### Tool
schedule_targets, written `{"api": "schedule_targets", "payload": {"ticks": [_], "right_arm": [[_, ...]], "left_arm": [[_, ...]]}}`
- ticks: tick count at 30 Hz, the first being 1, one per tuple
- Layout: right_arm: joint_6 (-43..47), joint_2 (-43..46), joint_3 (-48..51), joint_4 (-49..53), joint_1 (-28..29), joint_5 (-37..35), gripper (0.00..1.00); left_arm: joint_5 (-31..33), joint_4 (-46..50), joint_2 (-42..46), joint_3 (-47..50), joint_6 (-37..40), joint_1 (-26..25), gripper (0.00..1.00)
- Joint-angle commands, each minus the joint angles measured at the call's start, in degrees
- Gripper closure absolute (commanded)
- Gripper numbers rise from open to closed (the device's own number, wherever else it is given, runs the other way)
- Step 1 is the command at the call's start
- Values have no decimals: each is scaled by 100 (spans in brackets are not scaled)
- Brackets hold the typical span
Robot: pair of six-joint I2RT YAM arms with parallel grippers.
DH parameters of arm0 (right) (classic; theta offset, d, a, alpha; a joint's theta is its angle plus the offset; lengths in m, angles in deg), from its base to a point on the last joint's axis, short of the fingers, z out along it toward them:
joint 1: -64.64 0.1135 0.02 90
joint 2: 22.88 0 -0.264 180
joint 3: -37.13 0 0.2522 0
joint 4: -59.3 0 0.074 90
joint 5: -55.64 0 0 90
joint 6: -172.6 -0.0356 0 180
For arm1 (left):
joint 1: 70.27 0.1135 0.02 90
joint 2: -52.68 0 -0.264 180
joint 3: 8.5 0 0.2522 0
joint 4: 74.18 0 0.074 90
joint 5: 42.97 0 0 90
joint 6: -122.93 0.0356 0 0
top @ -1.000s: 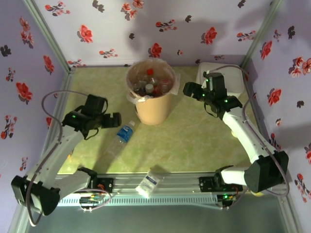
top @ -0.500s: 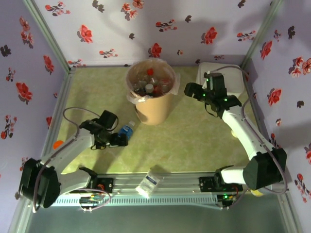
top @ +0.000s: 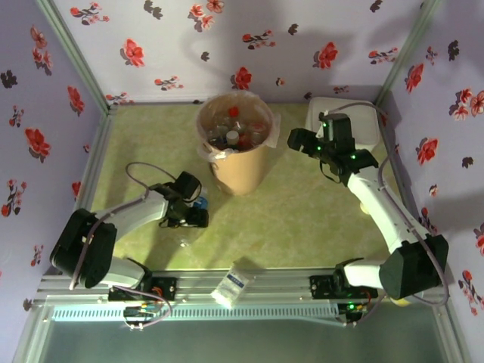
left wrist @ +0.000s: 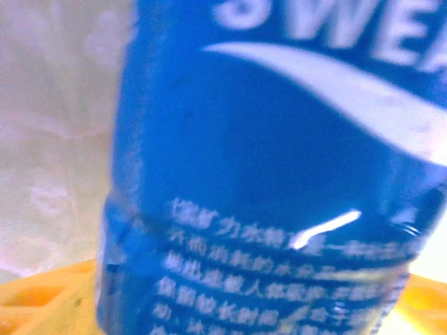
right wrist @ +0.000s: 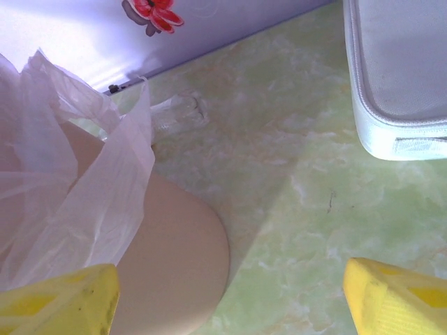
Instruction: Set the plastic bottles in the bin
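Observation:
A clear plastic bottle (top: 200,203) with a blue label (left wrist: 265,174) lies on the green table left of the bin. My left gripper (top: 191,216) is down over it, and its yellow fingers (left wrist: 42,300) press against both sides of the label. The bin (top: 236,170) is a tall tan bucket lined with a clear bag (right wrist: 84,181), with several bottles (top: 233,134) inside. My right gripper (top: 302,141) hovers open just right of the bin (right wrist: 174,272), with its yellow fingertips (right wrist: 56,303) wide apart and nothing between them.
A flat white box (top: 363,125) sits at the back right (right wrist: 398,77). A small white and blue packet (top: 232,284) rests on the front rail. Something of clear plastic (right wrist: 178,112) lies behind the bin by the wall. Flowered walls close in three sides.
My left arm swung in from the left and dropped onto the blue-labelled bottle, and its fingers narrowed around it. The right arm barely moved.

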Motion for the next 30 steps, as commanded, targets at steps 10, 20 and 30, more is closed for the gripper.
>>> {"api": "schedule_targets", "payload": {"ticks": [10,20,30], "right_arm": [[-85,-5,-652,-263,55,537,16],[-114,-485,-1869,-464,841,960,18],[-351,-1591,-3226,-672,1791,1914,7]], "left_arm": [[812,698,822,-534,302,176,37],[2360,1291,2252,-2176,716,485,39],[178,-806,2335,-2658,1515,-75,41]]}}
